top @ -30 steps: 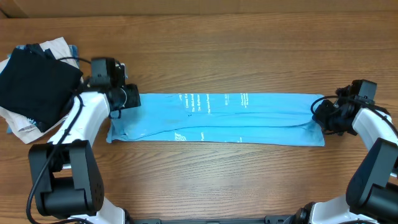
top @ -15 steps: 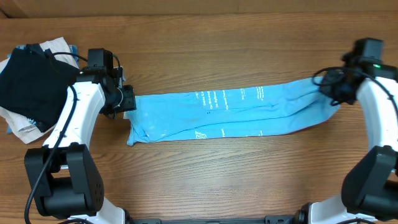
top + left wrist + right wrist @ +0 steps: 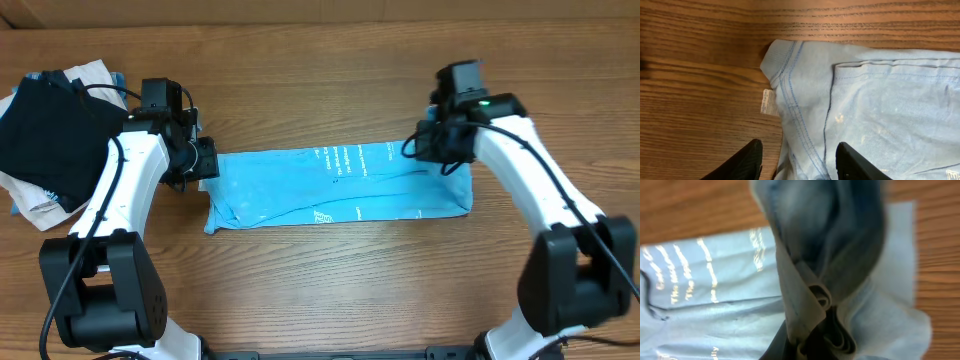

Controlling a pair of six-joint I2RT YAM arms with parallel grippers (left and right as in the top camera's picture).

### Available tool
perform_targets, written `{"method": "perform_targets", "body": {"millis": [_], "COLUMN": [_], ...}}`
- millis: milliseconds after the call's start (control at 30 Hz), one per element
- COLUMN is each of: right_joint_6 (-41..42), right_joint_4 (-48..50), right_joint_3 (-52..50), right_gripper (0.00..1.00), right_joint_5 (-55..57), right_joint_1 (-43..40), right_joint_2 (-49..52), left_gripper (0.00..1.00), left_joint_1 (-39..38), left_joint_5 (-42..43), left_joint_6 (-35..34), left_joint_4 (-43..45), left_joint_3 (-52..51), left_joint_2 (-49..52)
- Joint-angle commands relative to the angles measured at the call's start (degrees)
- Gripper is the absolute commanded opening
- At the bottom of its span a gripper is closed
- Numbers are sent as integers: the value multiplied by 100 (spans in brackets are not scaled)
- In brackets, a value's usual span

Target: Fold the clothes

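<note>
While the right gripper (image 3: 442, 152) pinches the T-shirt's (image 3: 330, 190) bunched end, lifted over its lettering; left gripper (image 3: 799, 161) stands parted astride the collar end.

Light sky-blue cotton T-shirt (image 3: 300, 195) doubled back from the right.
The right gripper (image 3: 432, 148), a second ago at the strip's far right end, has lifted and swung leftward with that end pinched, laying it over the lettered part. The strip is now much shorter, and its left edge has slid slightly rightward.
</note>
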Motion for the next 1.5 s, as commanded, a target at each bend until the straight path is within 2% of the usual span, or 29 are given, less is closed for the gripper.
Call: {"method": "perform_targets", "body": {"millis": [0,500,1300,1333,1400,1433,1467], "right_joint_6": [133,730,726,723,710,702,632], "right_joint_4": [42,155,133,133,136,136,136], "right_joint_3": [114,114,111,111,111,111,111], "right_gripper": [4,4,4,6,21,34,59], "right_joint_5": [-146,-177,-798,-826,-894,-909,-905], "right_joint_1": [315,1233,1311,1311,1311,1311,1311], "right_joint_2": [278,319,321,321,321,321,321], "left_gripper": [51,52,52,52,52,52,52], "left_joint_1": [31,31,31,31,31,31,31], "left_joint_5": [-11,-11,-11,-11,-11,-11,-11], "left_joint_6": [20,22,22,22,22,22,22], "left_joint_4": [-13,4,-35,-35,-33,-33,-35], "left_joint_3": [116,116,116,116,116,116,116], "left_joint_2": [-85,-85,-85,-85,-85,-85,-85]}}
